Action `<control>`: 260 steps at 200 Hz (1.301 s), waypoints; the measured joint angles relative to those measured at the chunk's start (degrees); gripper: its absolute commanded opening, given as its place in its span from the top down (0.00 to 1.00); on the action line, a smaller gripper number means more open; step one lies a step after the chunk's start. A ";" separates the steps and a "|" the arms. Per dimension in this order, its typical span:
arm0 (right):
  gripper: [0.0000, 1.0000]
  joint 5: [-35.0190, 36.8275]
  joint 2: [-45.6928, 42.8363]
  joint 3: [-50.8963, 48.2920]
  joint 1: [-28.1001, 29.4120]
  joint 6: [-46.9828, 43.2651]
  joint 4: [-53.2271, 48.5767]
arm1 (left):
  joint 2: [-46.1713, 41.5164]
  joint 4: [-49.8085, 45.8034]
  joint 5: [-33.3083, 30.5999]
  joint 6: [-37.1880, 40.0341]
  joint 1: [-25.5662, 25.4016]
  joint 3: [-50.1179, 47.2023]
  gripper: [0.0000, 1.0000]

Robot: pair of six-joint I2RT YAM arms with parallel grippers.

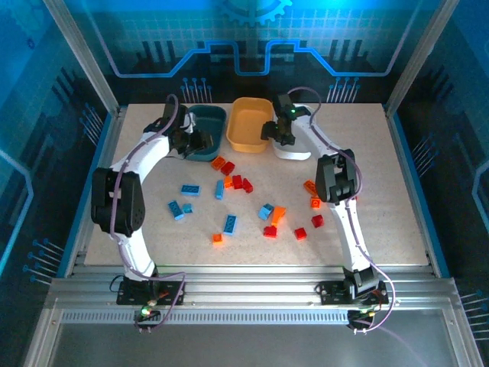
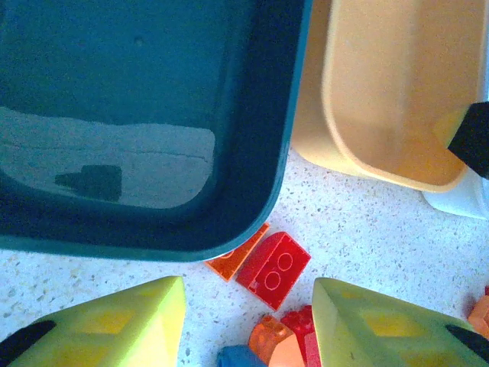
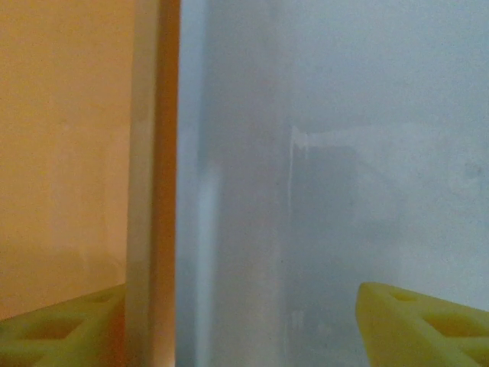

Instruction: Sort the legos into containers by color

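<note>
With the left gripper [image 2: 246, 281] spread and empty, lower straight onto the red brick [image 2: 273, 269] lying just ahead between its fingertips [image 2: 145, 317], stay clear of the teal tray [image 2: 137, 92] just beyond, and pinch the brick's short sides.

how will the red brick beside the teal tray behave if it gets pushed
The red brick looks like hard glossy plastic, so probably stiff and slippery. Blocky, resting on the table, so it should slide, not roll. Tiny beside the teal tray, likely very light.
</note>
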 measured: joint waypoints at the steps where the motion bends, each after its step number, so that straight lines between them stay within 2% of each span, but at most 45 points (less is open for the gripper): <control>1: 0.33 0.02 0.00 0.00 0.02 0.00 -0.07 | -0.02 0.07 0.00 -0.02 0.04 -0.04 0.51; 30: 0.48 2.80 0.00 0.70 1.05 -0.46 -1.31 | -0.04 1.33 0.46 -0.04 0.66 0.02 0.50; 49: 0.52 3.96 -0.02 0.92 1.55 -1.27 -2.08 | 1.46 1.70 0.92 -0.24 1.14 2.10 0.51; 91: 0.66 5.57 -3.34 -5.99 2.14 -1.29 -0.83 | 12.68 0.39 2.84 -0.42 1.42 16.65 0.61; 139: 0.66 6.19 -7.58 -12.72 2.78 -0.22 0.66 | 16.04 -0.90 2.32 -2.19 1.40 18.27 0.68; 186: 0.66 7.30 -8.33 -13.38 5.16 4.55 1.70 | 16.81 0.15 3.06 -5.99 1.18 15.98 0.76; 260: 0.66 7.74 -8.24 -9.70 7.48 7.93 1.53 | 19.50 3.06 8.44 -7.96 -1.51 15.78 0.81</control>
